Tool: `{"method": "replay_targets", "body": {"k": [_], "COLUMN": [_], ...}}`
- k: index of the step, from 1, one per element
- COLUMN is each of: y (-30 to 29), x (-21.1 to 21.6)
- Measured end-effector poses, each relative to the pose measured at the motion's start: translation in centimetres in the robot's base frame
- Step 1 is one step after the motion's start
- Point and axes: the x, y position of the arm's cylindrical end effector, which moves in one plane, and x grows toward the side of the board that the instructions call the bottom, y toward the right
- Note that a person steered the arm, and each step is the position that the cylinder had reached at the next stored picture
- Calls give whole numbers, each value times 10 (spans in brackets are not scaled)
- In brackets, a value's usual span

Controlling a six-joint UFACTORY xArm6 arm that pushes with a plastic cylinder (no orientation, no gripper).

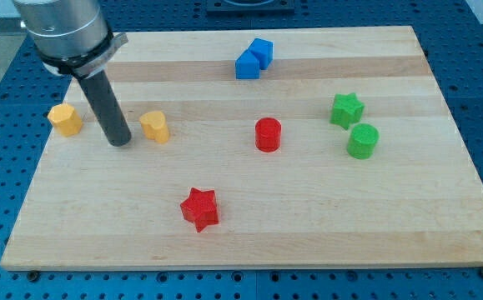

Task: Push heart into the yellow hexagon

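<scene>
The yellow heart (154, 127) lies on the wooden board left of centre. The yellow hexagon (65, 119) lies near the board's left edge. My tip (118, 141) stands between them, closer to the heart, a short gap to its left, and to the right of the hexagon. The dark rod rises from the tip up to the arm's grey body at the view's top left.
A red cylinder (268, 134) sits at the centre, a red star (200, 208) toward the view's bottom. A blue block (254, 59) lies at the top. A green star (346, 110) and a green cylinder (362, 141) lie at the right.
</scene>
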Motion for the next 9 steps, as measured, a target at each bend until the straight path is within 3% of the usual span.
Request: {"method": "replay_targets", "body": {"k": [2,3,5,7,9], "y": [82,93,-18,-31,87], "x": [17,-4,-17,-17,-60]}}
